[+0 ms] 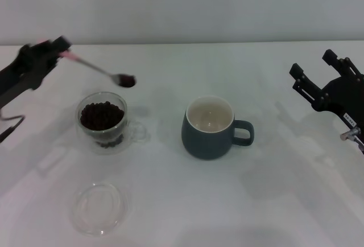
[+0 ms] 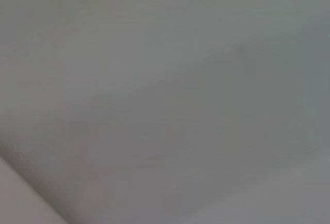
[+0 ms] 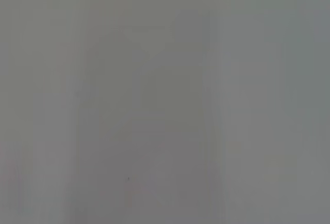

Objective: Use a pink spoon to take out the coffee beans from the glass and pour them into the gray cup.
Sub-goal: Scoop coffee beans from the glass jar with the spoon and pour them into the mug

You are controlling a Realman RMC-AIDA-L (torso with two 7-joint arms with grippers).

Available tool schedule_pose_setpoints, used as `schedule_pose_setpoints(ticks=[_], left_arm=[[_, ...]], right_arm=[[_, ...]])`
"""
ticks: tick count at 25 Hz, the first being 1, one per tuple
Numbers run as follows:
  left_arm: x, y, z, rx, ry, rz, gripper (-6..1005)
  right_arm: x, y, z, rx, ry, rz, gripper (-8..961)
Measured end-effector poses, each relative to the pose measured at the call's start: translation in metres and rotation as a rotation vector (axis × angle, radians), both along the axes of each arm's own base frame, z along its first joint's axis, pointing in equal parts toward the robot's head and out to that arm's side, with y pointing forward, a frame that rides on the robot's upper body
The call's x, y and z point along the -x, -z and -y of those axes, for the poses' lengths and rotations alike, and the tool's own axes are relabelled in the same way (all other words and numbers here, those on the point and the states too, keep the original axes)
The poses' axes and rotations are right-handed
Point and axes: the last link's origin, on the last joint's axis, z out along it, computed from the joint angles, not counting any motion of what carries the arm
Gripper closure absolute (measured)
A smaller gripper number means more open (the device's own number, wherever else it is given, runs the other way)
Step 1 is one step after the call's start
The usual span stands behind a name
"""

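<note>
Head view gives me nearly everything I have to go on; my left gripper (image 1: 61,46) is at the far left of the scene, raised above the worktop (image 1: 170,201), its fingers closed on the pale handle end of the pink spoon (image 1: 96,69); the handle itself is mostly swallowed by the dark gripper body, so I see only a sliver of pink. From there the thin neck slopes rightward and down to the bowl, which hangs just beyond the far right rim of the glass (image 1: 103,122), apart from it; the bowl carries a small dark load of coffee beans (image 1: 127,80), though I cannot count them. The glass stands left of centre, filled with the main heap of dark beans, its clear handle on the right side faint against the worktop. The gray cup (image 1: 211,128) stands right of the glass, well apart from it, handle to the right; its cream inside shows no beans that I can make out. A flat clear dish (image 1: 100,208) lies near me, in front of the glass, its outline hard to trace.

My right gripper (image 1: 318,79) hovers at the far right, partly cut off by the frame edge; its fingers stand spread wide with nothing between them. Both wrist views show me only blank grey, with nothing I can identify.
</note>
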Motion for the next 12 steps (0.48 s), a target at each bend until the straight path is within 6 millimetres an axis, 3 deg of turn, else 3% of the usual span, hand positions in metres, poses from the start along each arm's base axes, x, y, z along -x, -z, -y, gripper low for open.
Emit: schedule_pose_setpoints(ticks=[6, 12], left_arm=[[-0.042, 0.023, -0.022, 0.050, 0.112, -0.039, 865], [-0.062, 0.050, -0.037, 0.126, 0.146, -0.178, 865]], right_arm=[[0.000, 0.000, 0.000, 0.001, -0.001, 0.000, 105], [-0.002, 0.000, 0.003, 0.003, 0.007, 0.001, 105]])
